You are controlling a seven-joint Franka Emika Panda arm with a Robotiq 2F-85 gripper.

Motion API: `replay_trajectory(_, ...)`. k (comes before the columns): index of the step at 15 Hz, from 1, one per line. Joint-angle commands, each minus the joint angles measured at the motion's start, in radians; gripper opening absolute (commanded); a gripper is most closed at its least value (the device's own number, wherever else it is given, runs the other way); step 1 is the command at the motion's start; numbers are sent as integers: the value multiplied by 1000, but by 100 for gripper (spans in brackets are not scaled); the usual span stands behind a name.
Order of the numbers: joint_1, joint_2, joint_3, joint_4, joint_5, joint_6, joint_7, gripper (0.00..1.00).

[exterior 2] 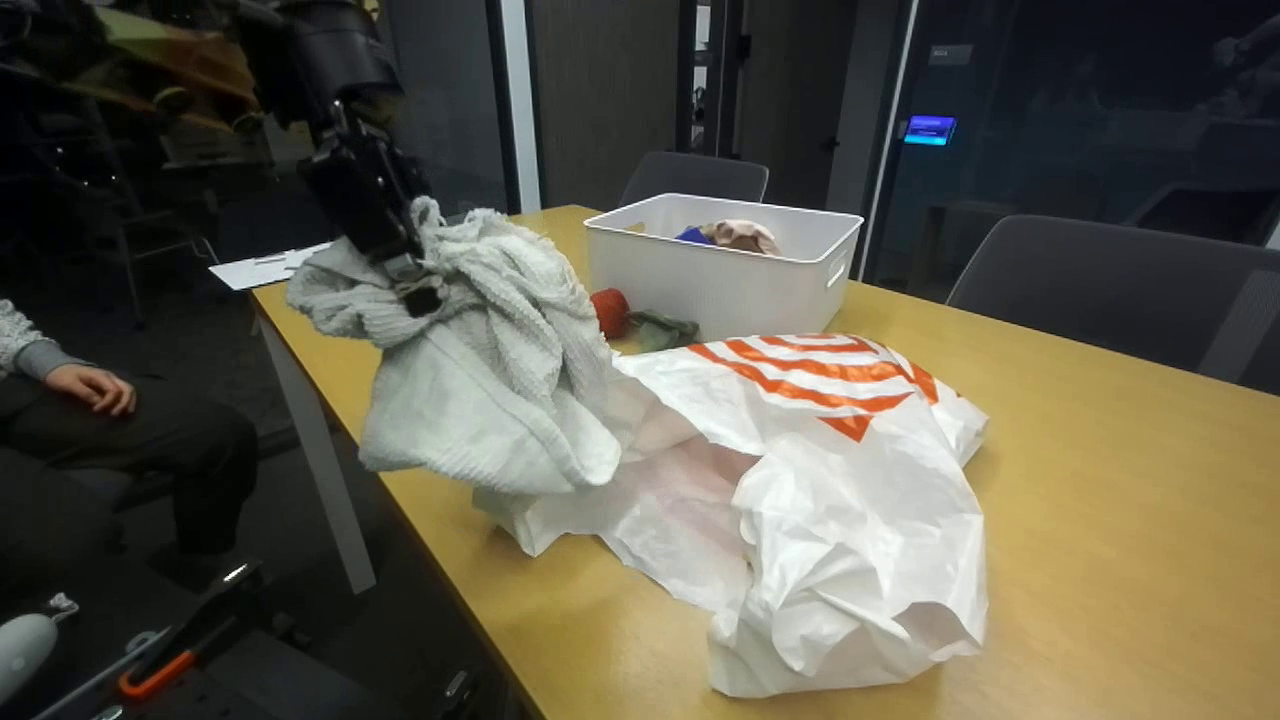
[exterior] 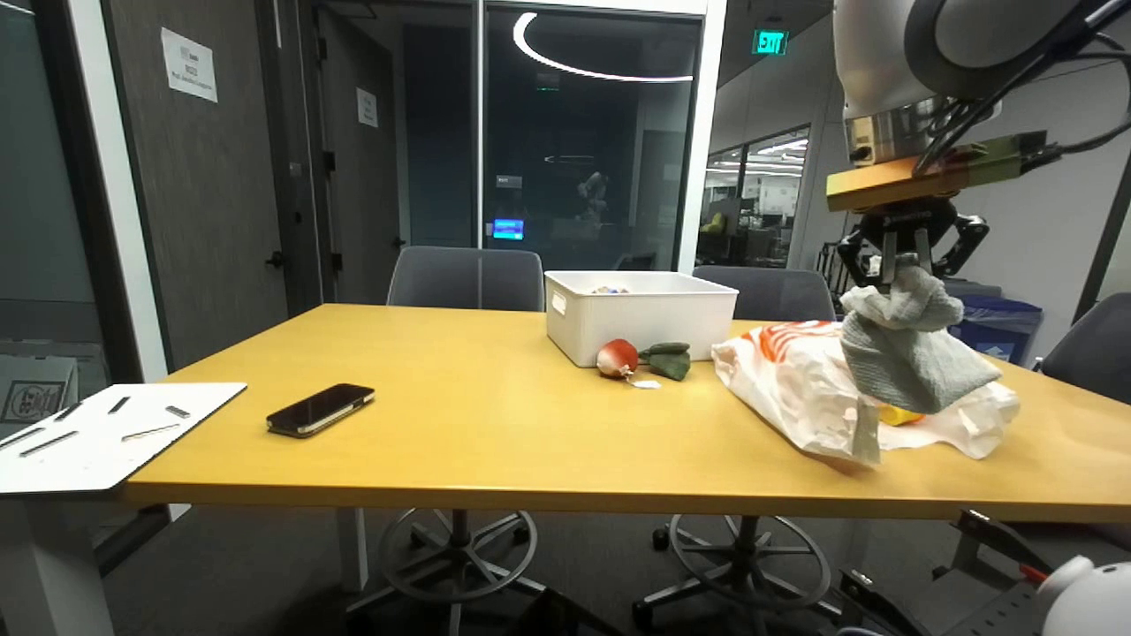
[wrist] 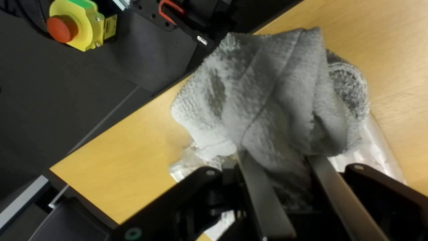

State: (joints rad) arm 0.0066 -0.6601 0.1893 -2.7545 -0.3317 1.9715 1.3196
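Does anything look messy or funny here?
The white bag looks messy, lying all crumpled on the table. The gray cloth looks funny too, hanging bunched and lopsided from the gripper. I see nothing spilled.

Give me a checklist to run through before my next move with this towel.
1. Grip: gripper shut on the gray towel: ok.
2. Towel clear of the white bag: cannot tell; it hangs over the bag, contact unclear.
3. The white bin upright, open on top: ok.
4. The phone apart from the towel: ok.
5. A person's hand off the table: ok.
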Motion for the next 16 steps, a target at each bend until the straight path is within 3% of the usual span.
replay_trajectory(1,-43,29,-17,-11,4,7,-32,4)
replay_trajectory(4,-66,85,-65,-16,-29,79,-143,4)
replay_trajectory(9,-98,198,-163,8,29,161,-372,4)
replay_trajectory(16,-120,389,-188,124,55,71,-623,4)
